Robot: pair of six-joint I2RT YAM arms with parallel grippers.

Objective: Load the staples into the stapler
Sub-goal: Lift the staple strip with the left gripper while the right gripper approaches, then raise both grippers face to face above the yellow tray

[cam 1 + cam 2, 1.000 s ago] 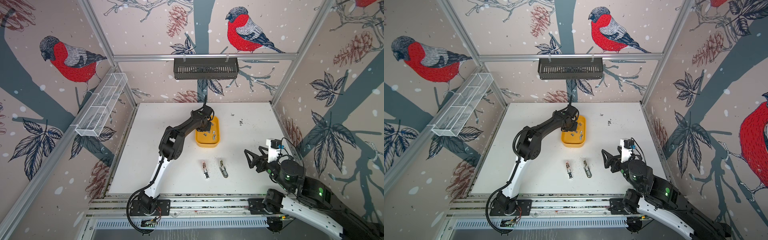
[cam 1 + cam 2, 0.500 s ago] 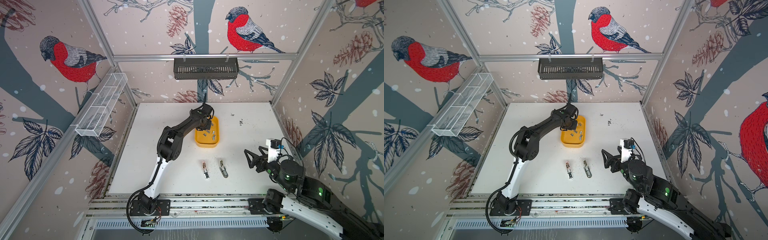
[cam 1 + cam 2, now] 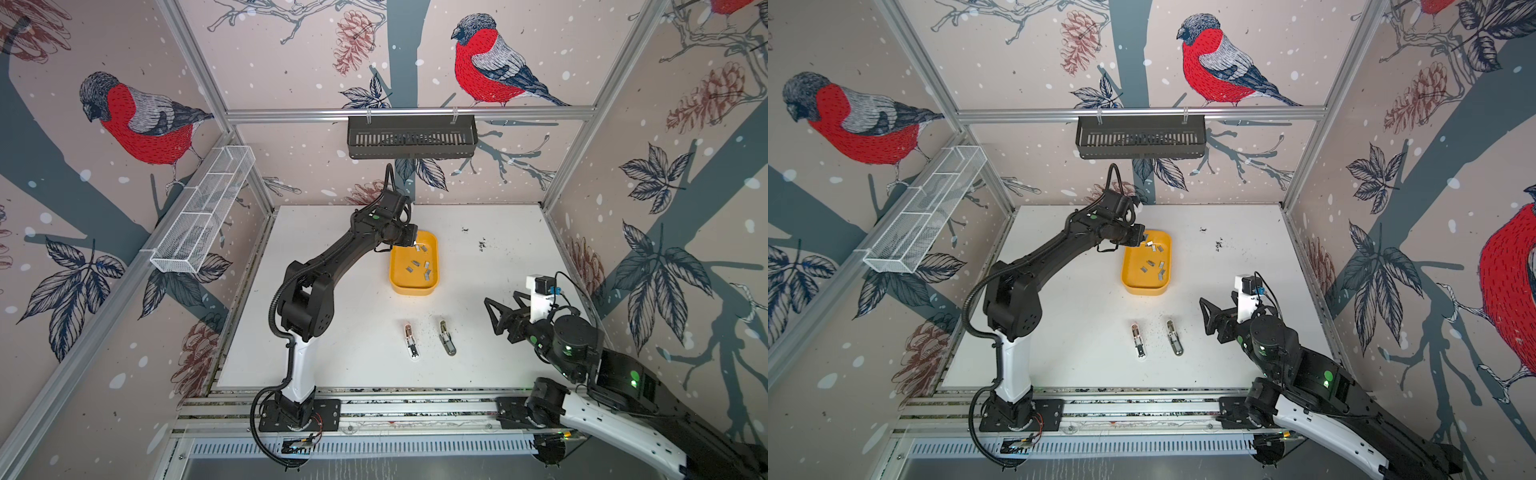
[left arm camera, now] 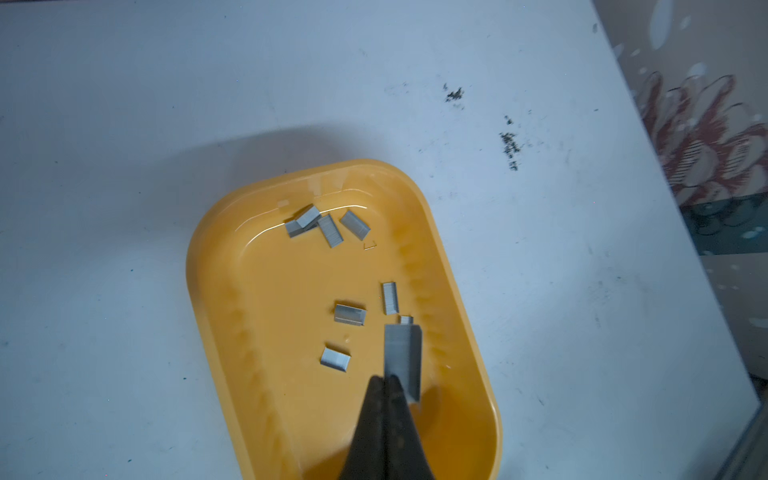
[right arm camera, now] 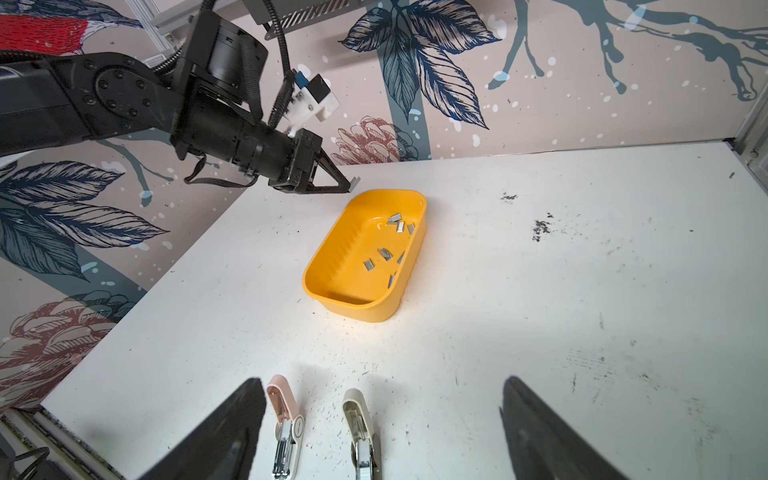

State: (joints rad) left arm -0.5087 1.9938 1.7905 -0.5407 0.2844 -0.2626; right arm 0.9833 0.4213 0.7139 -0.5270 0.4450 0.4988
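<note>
Several grey staples lie loose in a yellow tray. My left gripper hangs above the tray's far end, shut on one staple strip that sticks out past its tips. From the right wrist view the left gripper is clear of the tray. A pink stapler and a beige stapler lie opened, side by side. My right gripper stands open and empty, to the right of them.
Dark specks and crumbs dot the white table behind and right of the tray. A black basket hangs on the back wall and a white mesh shelf on the left wall.
The left arm's elbow has swung left and its gripper has shifted a little left over the tray's far end. The right arm has moved slightly left.
</note>
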